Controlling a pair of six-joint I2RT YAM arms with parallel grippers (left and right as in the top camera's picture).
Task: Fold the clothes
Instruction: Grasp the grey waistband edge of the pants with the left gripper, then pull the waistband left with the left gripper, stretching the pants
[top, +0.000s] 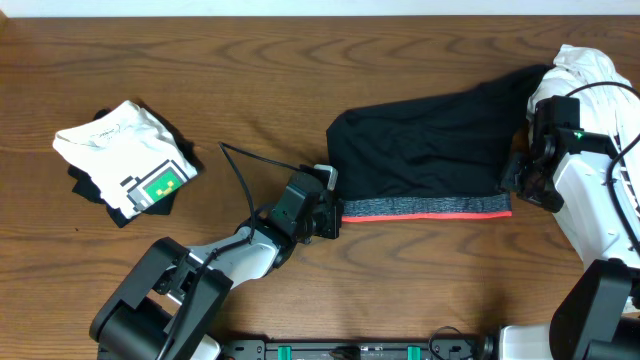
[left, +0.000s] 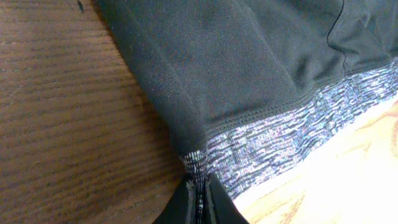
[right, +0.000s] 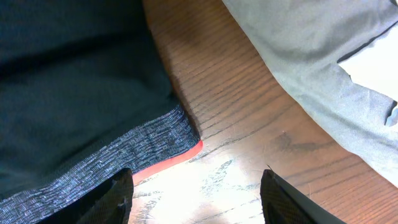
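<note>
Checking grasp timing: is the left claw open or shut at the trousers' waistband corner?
Shut: in the wrist view the left claw pinches the trousers' waistband corner, fabric bunched above.

Overhead looks straight down from high up, taking in the whole table (top: 300, 60), near edge at the bottom. Left wrist camera is in tight, facing the left end of the waistband (left: 292, 134). Right wrist camera hangs close over the waistband's right end, and overhead catches both ends.
</note>
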